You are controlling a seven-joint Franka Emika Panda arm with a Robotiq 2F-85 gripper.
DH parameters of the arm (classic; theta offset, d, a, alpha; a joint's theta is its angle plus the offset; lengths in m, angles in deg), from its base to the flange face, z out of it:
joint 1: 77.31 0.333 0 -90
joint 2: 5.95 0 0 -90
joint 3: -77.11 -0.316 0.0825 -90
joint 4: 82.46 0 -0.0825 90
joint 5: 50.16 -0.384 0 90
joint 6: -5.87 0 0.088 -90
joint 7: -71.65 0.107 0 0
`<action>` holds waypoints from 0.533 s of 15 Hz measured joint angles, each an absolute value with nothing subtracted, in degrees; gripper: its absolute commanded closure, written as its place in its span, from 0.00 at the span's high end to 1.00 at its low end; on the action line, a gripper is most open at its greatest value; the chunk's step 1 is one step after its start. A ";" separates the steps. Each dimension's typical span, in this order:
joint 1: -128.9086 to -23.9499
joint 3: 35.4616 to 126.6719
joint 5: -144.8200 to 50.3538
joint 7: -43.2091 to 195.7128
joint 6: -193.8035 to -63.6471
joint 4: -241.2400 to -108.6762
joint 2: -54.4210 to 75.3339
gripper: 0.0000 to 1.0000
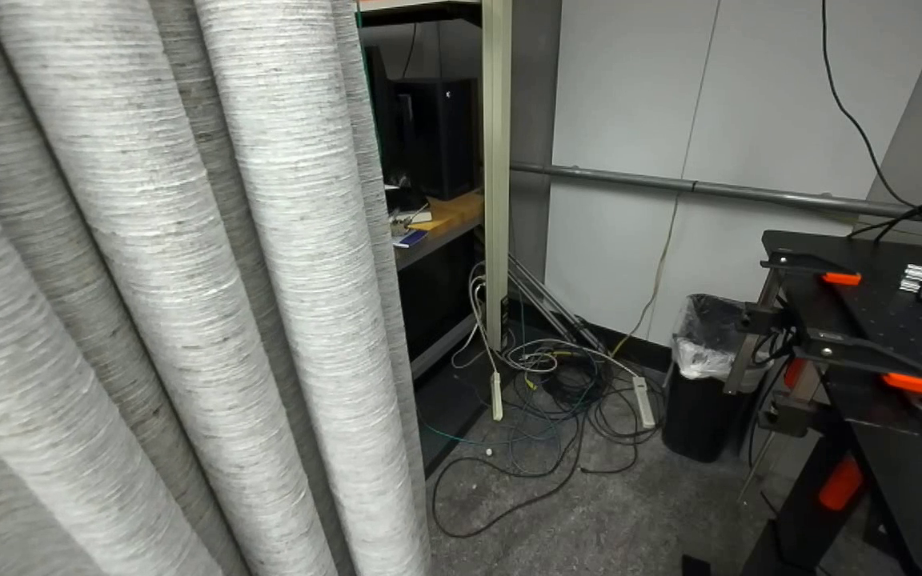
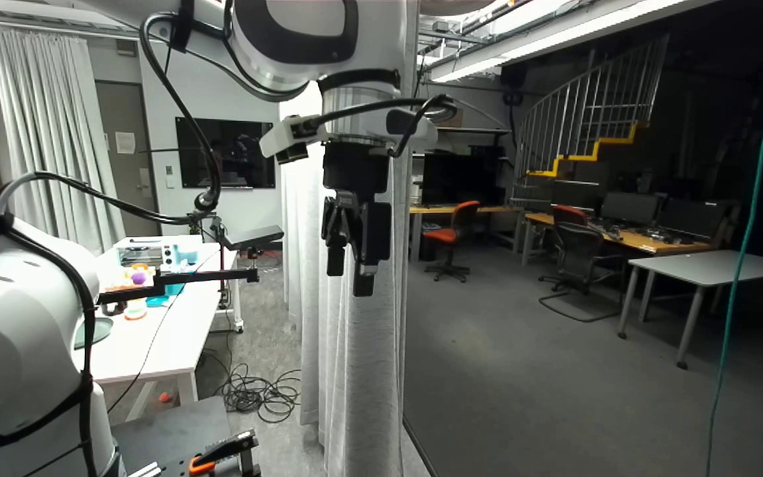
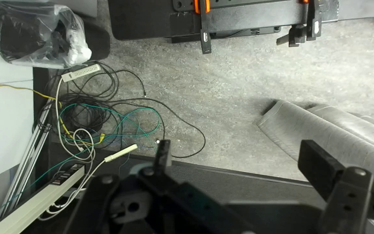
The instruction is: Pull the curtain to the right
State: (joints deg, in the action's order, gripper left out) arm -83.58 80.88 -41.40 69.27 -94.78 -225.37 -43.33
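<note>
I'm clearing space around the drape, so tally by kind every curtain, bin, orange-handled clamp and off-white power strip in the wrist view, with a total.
Curtain: 1
Bin: 1
Orange-handled clamps: 2
Off-white power strips: 2
Total: 6

The curtain (image 1: 309, 240) is light grey with fine horizontal streaks, the fingers (image 3: 318, 164) and bin (image 1: 699, 412) black, the arm (image 2: 4, 298) white, the floor (image 3: 232, 74) mottled grey, the stair edge (image 2: 577, 158) yellow.
</note>
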 measured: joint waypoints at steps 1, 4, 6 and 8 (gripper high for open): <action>-82.95 80.54 -41.40 68.95 -95.64 -225.37 -42.76 1.00; -80.52 79.37 -41.47 67.72 -98.95 -225.38 -40.45 1.00; -78.70 78.72 -41.68 66.59 -101.41 -225.38 -38.57 1.00; -76.89 78.20 -41.99 65.30 -104.37 -225.27 -36.65 1.00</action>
State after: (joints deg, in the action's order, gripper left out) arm -76.89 78.20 -41.99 65.30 -104.37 -225.27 -36.65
